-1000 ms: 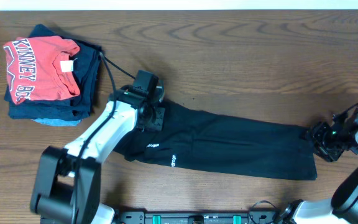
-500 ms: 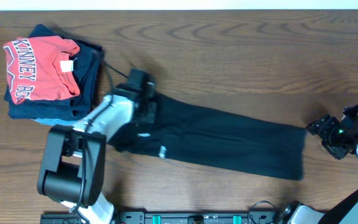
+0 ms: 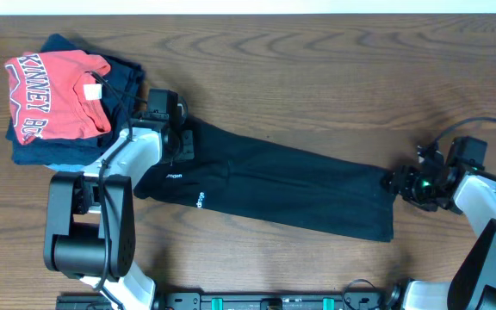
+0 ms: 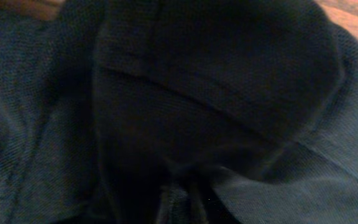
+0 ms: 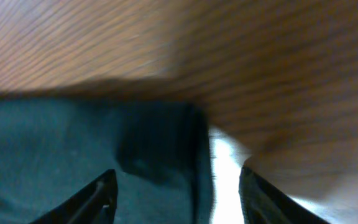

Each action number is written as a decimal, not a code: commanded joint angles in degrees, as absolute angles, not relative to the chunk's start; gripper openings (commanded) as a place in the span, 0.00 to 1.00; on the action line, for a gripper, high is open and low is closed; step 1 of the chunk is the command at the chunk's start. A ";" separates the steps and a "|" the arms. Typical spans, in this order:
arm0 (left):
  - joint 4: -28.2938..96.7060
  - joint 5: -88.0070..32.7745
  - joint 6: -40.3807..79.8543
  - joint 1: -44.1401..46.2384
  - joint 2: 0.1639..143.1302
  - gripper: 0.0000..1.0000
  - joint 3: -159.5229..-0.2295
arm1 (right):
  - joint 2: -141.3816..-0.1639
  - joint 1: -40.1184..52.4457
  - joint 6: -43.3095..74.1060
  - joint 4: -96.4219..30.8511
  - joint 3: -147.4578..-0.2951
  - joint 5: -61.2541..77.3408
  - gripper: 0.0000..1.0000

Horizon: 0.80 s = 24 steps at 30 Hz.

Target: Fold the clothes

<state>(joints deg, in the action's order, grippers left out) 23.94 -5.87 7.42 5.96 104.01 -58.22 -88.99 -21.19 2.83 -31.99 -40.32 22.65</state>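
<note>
- The black garment [image 3: 282,185] lies stretched in a long band across the wooden table [image 3: 334,60]. It runs from upper left down to lower right, with small white print near its left end.
- The left gripper [image 3: 182,145] sits on the garment's upper-left end, just beside the stack of folded clothes [image 3: 119,129] topped by a red T-shirt [image 3: 54,90].
- In the left wrist view the black garment [image 4: 229,93] fills the frame, with a seam curving across it. The fingers cannot be made out there, so it cannot be told whether they stand apart or pinch the cloth.
- The right gripper [image 3: 396,182] is at the garment's far right end, by its upper corner.
- In the right wrist view its two fingers [image 5: 101,196] stand well apart. The hemmed edge of the black garment [image 5: 55,143] lies on the table in the gap between them, loose and not pinched.
- The left finger is over fabric, and the right one is over bare wood past the hem.
</note>
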 commanded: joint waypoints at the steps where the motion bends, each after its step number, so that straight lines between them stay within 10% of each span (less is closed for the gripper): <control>1: 26.46 -7.92 7.57 5.58 104.81 0.25 -58.39 | -90.87 -19.59 1.15 -32.73 -38.13 22.35 0.56; 13: 32.62 -10.09 7.62 5.58 95.22 0.39 -60.16 | -90.87 -19.42 1.17 -29.58 -32.08 27.18 0.43; 19: 35.62 -10.04 7.55 5.58 90.89 0.40 -60.16 | -90.87 -19.44 6.76 -32.01 -32.03 16.73 0.64; 24: 36.86 -10.04 7.55 5.58 89.10 0.44 -60.16 | -90.89 -19.42 8.69 -32.49 -31.51 15.05 0.60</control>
